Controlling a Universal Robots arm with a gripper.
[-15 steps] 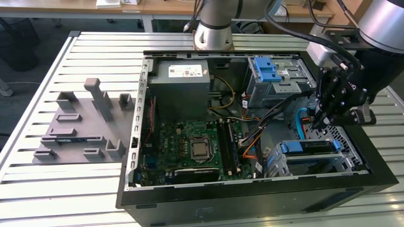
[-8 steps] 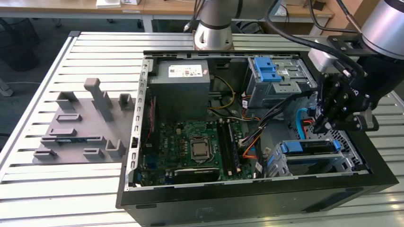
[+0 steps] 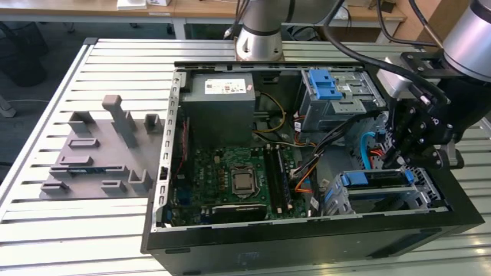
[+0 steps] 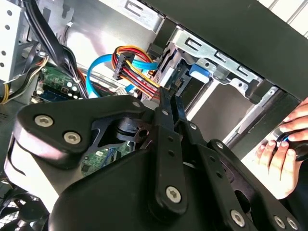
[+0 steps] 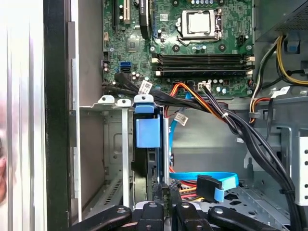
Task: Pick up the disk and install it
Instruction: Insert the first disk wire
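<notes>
The disk sits inside the metal drive cage at the front corner of the open computer case, on the exterior view's right. Its blue rail tab faces the motherboard in the first wrist view, with the dark disk body edge-on below it between the cage walls. My gripper hangs just above the cage and the disk. Its thin black fingers lie almost together, most likely shut on something thin, their tips close to the disk's cable end. The blue tab shows beyond them in the second wrist view.
Blue, red and orange cables lie loose beside the cage. The motherboard, the grey power-supply box and an upper bay with a blue latch fill the case. A person's hand rests outside the case wall. A grey fixture tray lies on the exterior view's left.
</notes>
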